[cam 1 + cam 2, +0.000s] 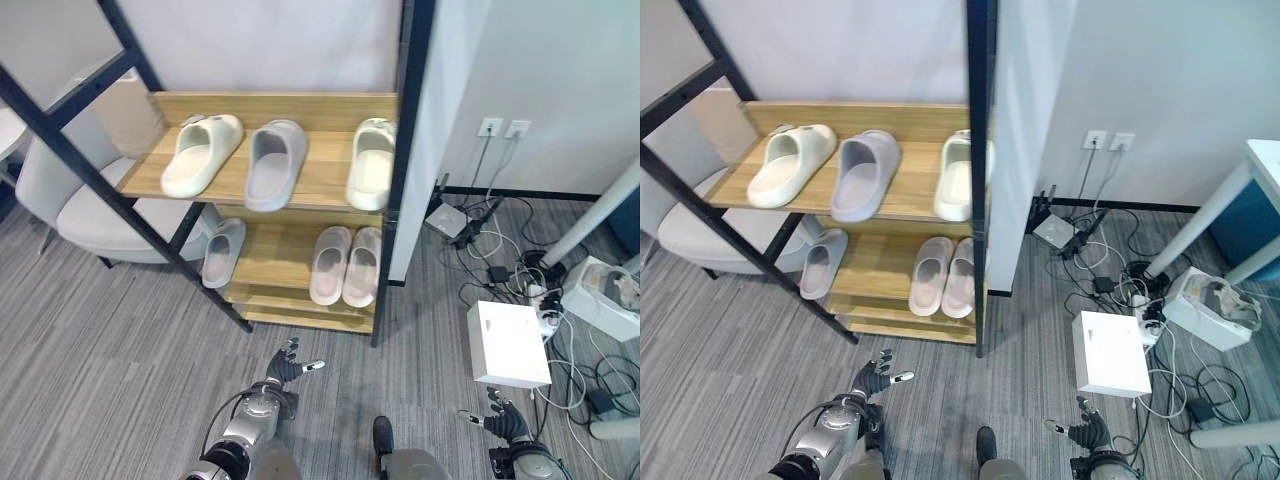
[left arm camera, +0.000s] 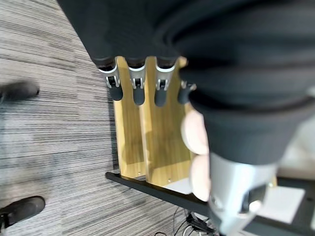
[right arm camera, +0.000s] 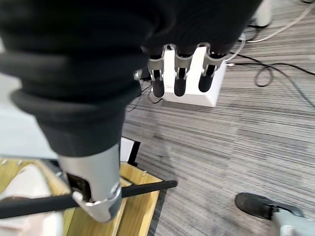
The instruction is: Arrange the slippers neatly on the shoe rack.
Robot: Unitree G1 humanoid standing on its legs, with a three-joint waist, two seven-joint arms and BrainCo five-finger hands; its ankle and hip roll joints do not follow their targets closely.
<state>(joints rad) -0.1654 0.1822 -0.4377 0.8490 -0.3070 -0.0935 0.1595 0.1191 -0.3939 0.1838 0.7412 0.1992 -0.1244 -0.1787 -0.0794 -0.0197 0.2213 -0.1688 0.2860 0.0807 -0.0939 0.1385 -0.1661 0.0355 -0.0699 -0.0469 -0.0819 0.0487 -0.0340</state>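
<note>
A wooden shoe rack [image 1: 330, 110] in a black frame stands ahead. Its top shelf holds a cream slipper [image 1: 202, 152], a grey slipper [image 1: 274, 163] and a pale green slipper [image 1: 371, 162]. The lower shelf carries a pale grey slipper [image 1: 224, 252] at the left and a pink pair [image 1: 346, 264] side by side at the right. My left hand [image 1: 288, 366] hangs low above the carpet in front of the rack, fingers straight and empty. My right hand [image 1: 503, 416] sits low at the right near the white box, fingers relaxed and empty.
A white box [image 1: 508, 344] lies on the carpet at the right among several cables and power strips [image 1: 540, 290]. A light chair [image 1: 70, 200] stands left of the rack. White table legs [image 1: 600, 225] rise at the right. A dark shoe [image 3: 256, 205] rests on the carpet.
</note>
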